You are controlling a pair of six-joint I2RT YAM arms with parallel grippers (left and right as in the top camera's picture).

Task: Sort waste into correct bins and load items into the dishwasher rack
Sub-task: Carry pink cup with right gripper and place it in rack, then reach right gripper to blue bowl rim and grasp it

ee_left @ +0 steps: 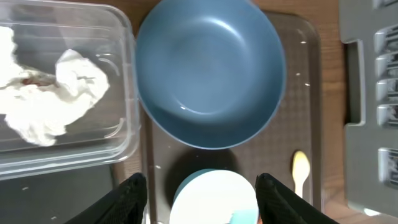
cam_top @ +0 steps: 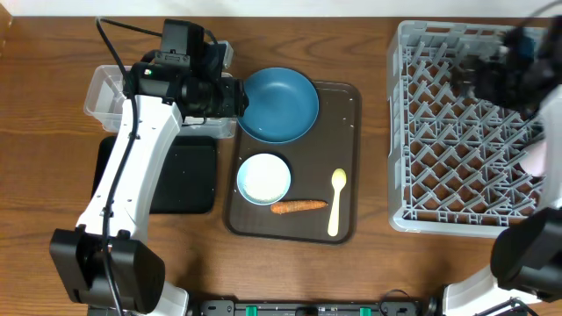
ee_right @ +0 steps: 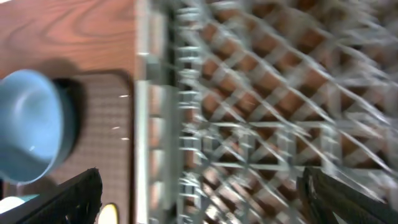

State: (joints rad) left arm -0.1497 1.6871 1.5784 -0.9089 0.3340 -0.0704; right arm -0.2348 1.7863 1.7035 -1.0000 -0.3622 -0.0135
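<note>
My left gripper (cam_top: 235,96) is open and empty, at the left rim of the large dark blue bowl (cam_top: 279,104). In the left wrist view its fingers (ee_left: 201,199) straddle the small light blue bowl (ee_left: 214,198), with the large bowl (ee_left: 210,71) beyond. Crumpled white tissue (ee_left: 56,93) lies in the clear tub (cam_top: 105,96). The carrot piece (cam_top: 299,207) and pale yellow spoon (cam_top: 336,200) lie on the brown tray. My right gripper (cam_top: 500,75) is open, empty and blurred above the grey rack (cam_top: 457,132). A pink shape (cam_top: 534,158) shows at the rack's right side.
The black tray (cam_top: 184,175) lies in front of the clear tub, partly under my left arm. The dark brown serving tray (cam_top: 347,96) holds both bowls, spoon and carrot. A strip of bare wood table separates the tray from the rack.
</note>
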